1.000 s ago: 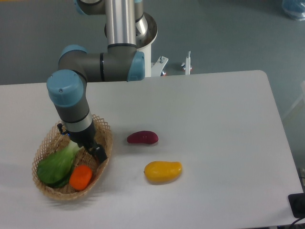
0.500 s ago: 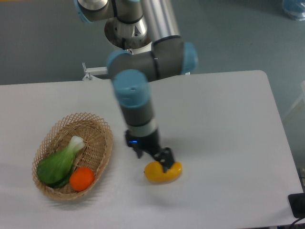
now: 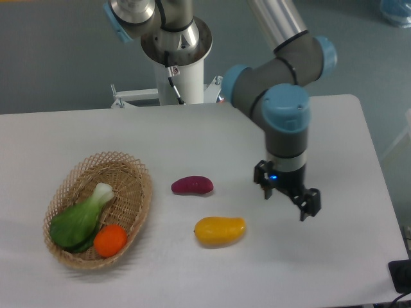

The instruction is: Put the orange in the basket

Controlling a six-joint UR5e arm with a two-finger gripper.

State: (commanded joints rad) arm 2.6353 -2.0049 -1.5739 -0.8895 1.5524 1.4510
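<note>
Tool (image 3: pixel 290 196) empty, jaws apart, orange (image 3: pixel 109 240) in basket (image 3: pixel 138 172), beside greens (image 3: pixel 77 221)

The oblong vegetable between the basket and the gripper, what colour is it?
Dark reddish purple, seen clearly in the fixed camera view.

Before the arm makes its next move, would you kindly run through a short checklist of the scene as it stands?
1. Orange inside the basket: ok, it lies next to the bok choy.
2. End effector empty: ok, nothing between its fingers.
3. End effector clear of the basket: ok, it hovers over the table's right side.
4. Mango and purple vegetable outside the basket: ok, both on the table.
5. Fingers fully open: ok.
</note>
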